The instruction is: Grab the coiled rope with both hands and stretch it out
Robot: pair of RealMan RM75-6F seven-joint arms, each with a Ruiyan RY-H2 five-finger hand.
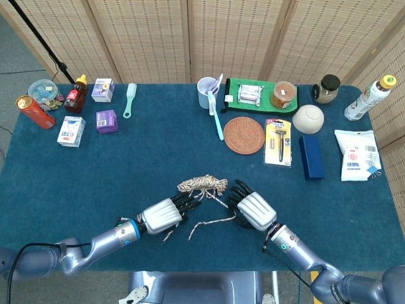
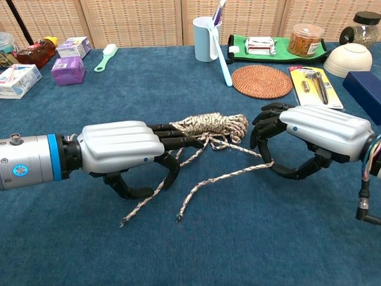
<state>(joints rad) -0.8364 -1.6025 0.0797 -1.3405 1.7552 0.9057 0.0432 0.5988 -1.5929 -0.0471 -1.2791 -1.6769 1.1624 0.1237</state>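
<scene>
A coiled rope lies on the blue table, well in front of a round woven coaster. The bundle is still wound, with two loose tails trailing toward the robot.

The left hand reaches in from the left, with its dark fingers stretched flat against the left end of the coil and one tail running under its palm. Whether it actually grips any strand cannot be told. The right hand sits just right of the coil, its fingers curled toward the bundle and its thumb hooked low near a tail; a firm hold is not visible there either.

Likely risks: if either hand closes on only one loose tail, pulling apart would drag the bundle instead of opening it. A weak hold would let the rope slip free, and the wound loops could tighten into a knot.

Behind the coaster, a pale blue cup holds a toothbrush. A green tray beside the cup carries a wrapped packet and a jar of brown contents. A white bowl lies to the coaster's right; its contents cannot be seen.
</scene>
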